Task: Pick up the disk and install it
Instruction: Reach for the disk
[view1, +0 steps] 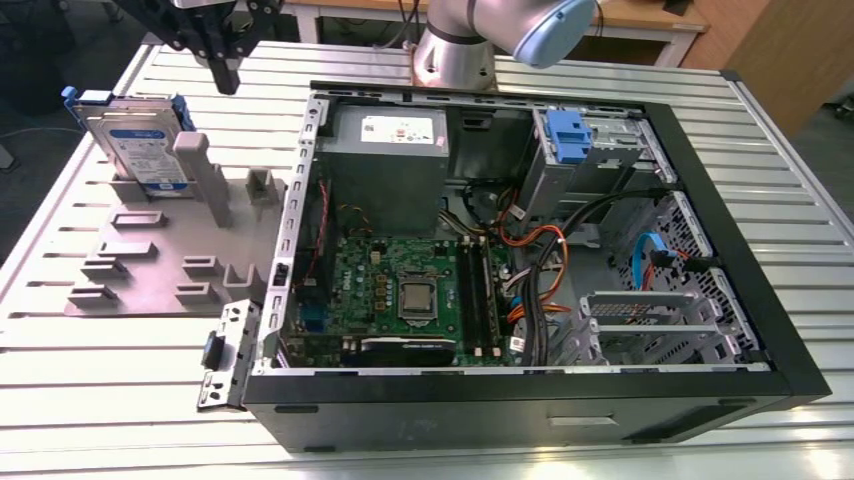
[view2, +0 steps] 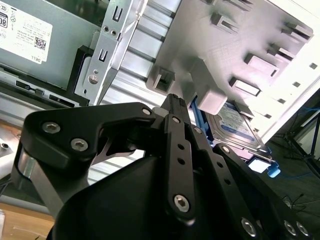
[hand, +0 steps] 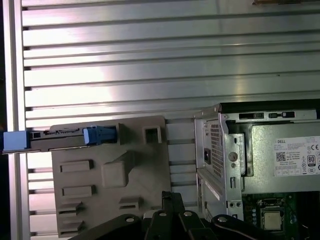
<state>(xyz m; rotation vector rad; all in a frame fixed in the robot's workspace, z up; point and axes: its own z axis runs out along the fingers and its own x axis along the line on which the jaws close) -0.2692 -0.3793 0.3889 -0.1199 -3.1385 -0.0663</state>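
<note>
Upper left of the exterior view: gripper (view1: 227, 82) clenched, gripping nothing, hanging clear above the grey holder (view1: 147, 268). Lower, toward the exterior view's left: disk (view1: 138, 140) upright on edge in that holder, untouched. Right of both: open case (view1: 467, 405) on slatted table (view1: 107, 400).

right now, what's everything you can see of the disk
The disk is a flat, silver-grey, metal-looking rectangle with a white-and-blue label, framed by a blue plastic bracket. It stands upright on edge in the grey fixture plate, partly behind one of its posts, at the exterior view's left, outside the computer case. The gripper hangs above and beside it, apart from it; nothing but the fixture touches it.
</note>
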